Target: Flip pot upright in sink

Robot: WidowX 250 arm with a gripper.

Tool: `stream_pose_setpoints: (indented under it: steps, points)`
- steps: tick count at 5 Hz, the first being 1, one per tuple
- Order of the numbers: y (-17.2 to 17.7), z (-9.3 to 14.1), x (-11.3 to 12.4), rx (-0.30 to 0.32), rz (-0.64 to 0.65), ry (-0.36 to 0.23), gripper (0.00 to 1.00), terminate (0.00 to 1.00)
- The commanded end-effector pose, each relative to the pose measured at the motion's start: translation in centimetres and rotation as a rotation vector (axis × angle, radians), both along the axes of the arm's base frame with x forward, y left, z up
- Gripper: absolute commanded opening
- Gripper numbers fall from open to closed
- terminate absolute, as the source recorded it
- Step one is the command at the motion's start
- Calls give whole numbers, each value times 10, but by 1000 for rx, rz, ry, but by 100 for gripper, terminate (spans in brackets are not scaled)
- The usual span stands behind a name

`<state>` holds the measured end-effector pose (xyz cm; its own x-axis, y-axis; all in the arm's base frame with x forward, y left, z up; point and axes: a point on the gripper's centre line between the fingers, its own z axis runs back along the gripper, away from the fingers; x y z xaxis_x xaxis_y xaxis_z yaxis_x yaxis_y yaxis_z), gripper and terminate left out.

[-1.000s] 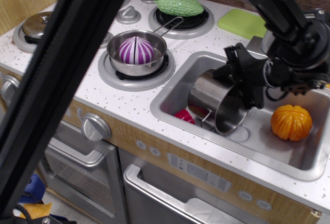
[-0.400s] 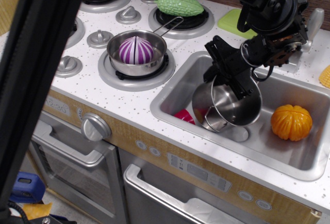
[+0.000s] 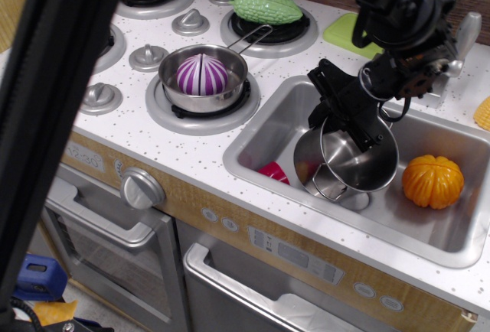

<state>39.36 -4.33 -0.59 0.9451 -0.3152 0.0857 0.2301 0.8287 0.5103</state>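
The shiny steel pot (image 3: 348,160) is in the grey sink (image 3: 264,129), tilted, with its open mouth turned up toward the camera and a wire loop handle at its lower rim. My black gripper (image 3: 348,114) is shut on the pot's far rim and holds it at that tilt. The pot's base rests near the sink floor, beside a red object (image 3: 273,172).
An orange pumpkin (image 3: 433,180) lies in the sink's right part. A saucepan with a purple-white striped ball (image 3: 202,74) stands on the front burner. A green gourd (image 3: 266,6) lies on the back burner. A green pad (image 3: 354,32) is behind the sink.
The pot has turned from lying on its side toward upright, its mouth now facing more upward. The gripper moved slightly right with it.
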Motion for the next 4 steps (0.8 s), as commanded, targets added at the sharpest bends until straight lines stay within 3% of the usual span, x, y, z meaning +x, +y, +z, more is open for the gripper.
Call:
stream_pose_setpoints:
  steps: [1,3,4]
  points:
    - [-3,25,6,-60,-14,-132,100,0]
    - [-3,25,6,-60,-14,-132,100,0]
    - [-3,25,6,-60,-14,-132,100,100]
